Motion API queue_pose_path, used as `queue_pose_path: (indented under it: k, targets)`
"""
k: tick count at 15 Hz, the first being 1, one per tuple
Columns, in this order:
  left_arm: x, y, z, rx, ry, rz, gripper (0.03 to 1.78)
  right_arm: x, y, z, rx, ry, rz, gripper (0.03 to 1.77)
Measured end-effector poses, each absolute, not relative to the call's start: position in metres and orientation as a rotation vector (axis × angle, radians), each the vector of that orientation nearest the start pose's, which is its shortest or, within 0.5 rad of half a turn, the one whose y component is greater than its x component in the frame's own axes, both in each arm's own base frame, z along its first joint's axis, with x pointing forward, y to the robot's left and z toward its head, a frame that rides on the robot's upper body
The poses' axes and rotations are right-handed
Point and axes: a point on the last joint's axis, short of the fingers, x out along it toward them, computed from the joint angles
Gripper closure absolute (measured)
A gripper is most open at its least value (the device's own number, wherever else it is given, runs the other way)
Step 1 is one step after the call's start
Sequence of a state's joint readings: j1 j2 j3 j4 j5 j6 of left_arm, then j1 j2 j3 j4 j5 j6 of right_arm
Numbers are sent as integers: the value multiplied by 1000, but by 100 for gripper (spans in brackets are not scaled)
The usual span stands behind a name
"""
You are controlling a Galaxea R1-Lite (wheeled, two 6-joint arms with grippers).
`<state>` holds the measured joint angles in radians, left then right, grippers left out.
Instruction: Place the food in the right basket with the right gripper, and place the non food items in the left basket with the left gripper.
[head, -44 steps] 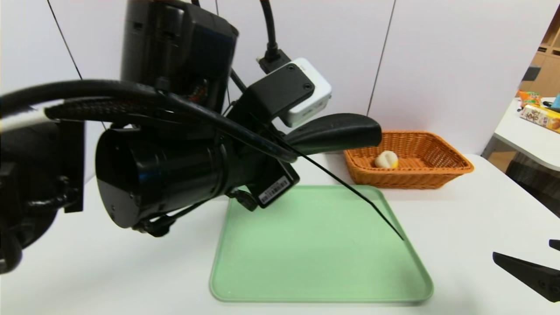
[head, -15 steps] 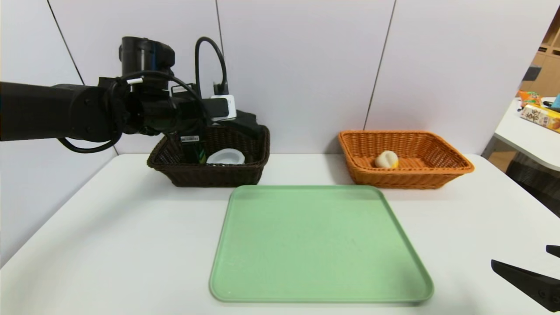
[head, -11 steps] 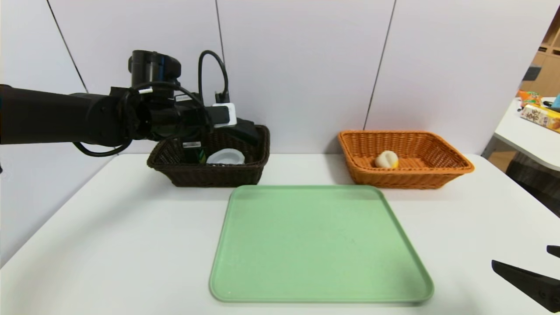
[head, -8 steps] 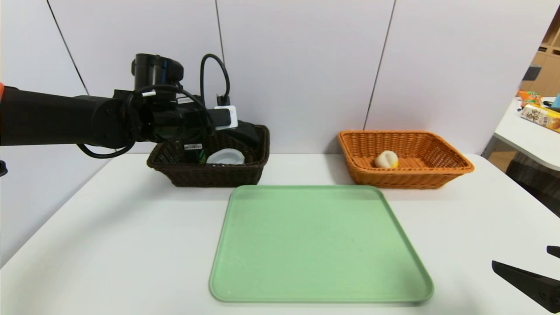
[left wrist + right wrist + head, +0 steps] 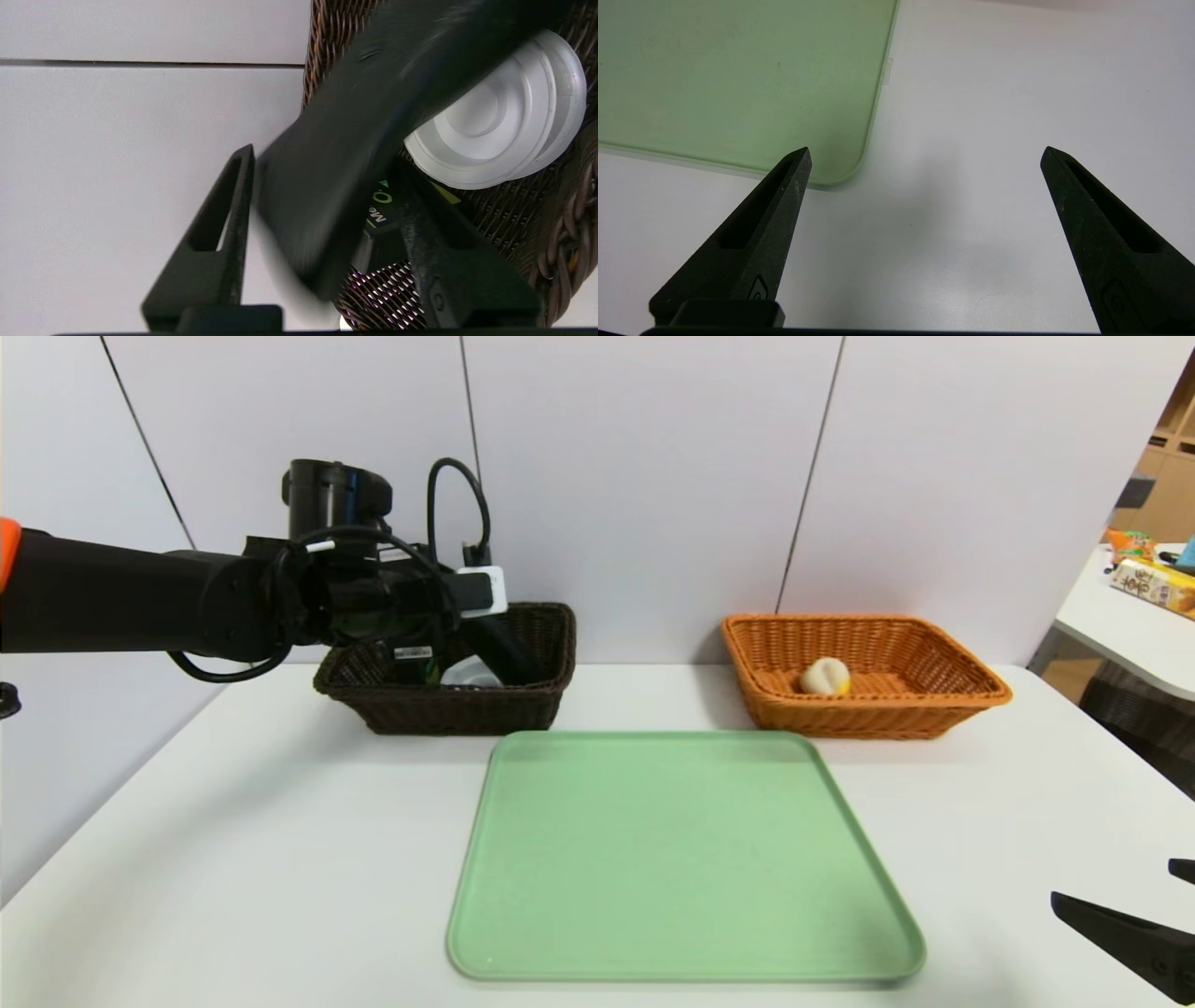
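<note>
Left gripper [image 5: 327,186] above dark brown basket [image 5: 448,714]: fingers parted, block [image 5: 369,140] between them, apparently loose. Likely stiff, smooth; grasp mid-body. Right gripper [image 5: 927,149] parked, wide, empty, well right of basket.

Two baskets: one dark brown basket [image 5: 448,711], upper left of frame; one orange basket [image 5: 859,721], upper right. One green tray [image 5: 686,859], lower centre. One bun [image 5: 825,678], inside orange basket. One white round container, one bottle [image 5: 384,210], both inside brown basket. One black block [image 5: 504,649], upper left. Two snack packs [image 5: 1156,586], right edge.
</note>
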<state>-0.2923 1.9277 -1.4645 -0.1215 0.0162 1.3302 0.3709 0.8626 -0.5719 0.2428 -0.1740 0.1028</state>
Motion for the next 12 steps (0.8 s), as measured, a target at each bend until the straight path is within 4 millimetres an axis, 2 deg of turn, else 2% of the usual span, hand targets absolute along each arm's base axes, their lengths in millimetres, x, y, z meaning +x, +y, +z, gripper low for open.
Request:
queue_pose_path:
  k: [3,7,12]
  targets:
    - [374,-112,236,1360,107,-458,54,78,26,199,-47,522,166,10]
    - [371,-111,240,1357,74,-435,37,78,26,198,-48,524,167,10]
    - [345,-104,274,1306,18,-388,24,78,26,199,-52,517,167,10]
